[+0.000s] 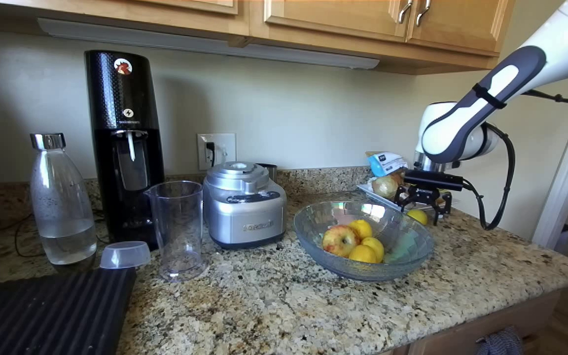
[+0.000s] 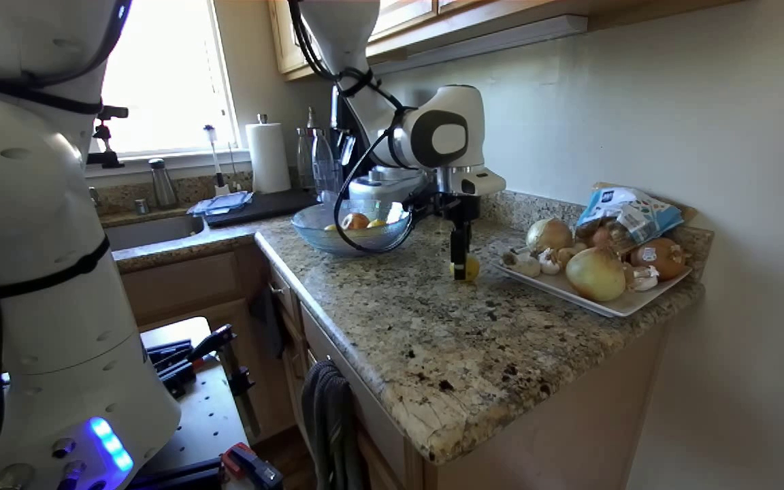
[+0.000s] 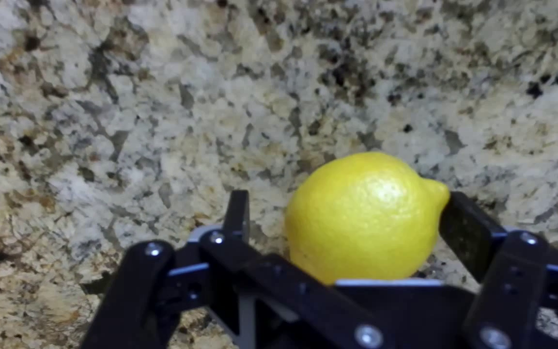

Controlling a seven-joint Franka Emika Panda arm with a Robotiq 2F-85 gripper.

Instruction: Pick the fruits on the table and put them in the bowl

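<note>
My pincer (image 3: 349, 211) stands parted, its fingers (image 3: 468, 237) either side of a glossy, pitted lemon (image 3: 366, 218) on the speckled granite (image 3: 162, 126). The wrist view shows a gap at one finger; whether the other touches the lemon's nubbed tip I cannot tell. An exterior view shows what that one doesn't: a wide bluish glass bowl (image 1: 372, 272) holding a streaked apple (image 1: 338, 240) and three yellow fruits (image 1: 363, 254). A white plate (image 2: 627, 305) of papery onions (image 2: 596, 273) shows best in an exterior view.
</note>
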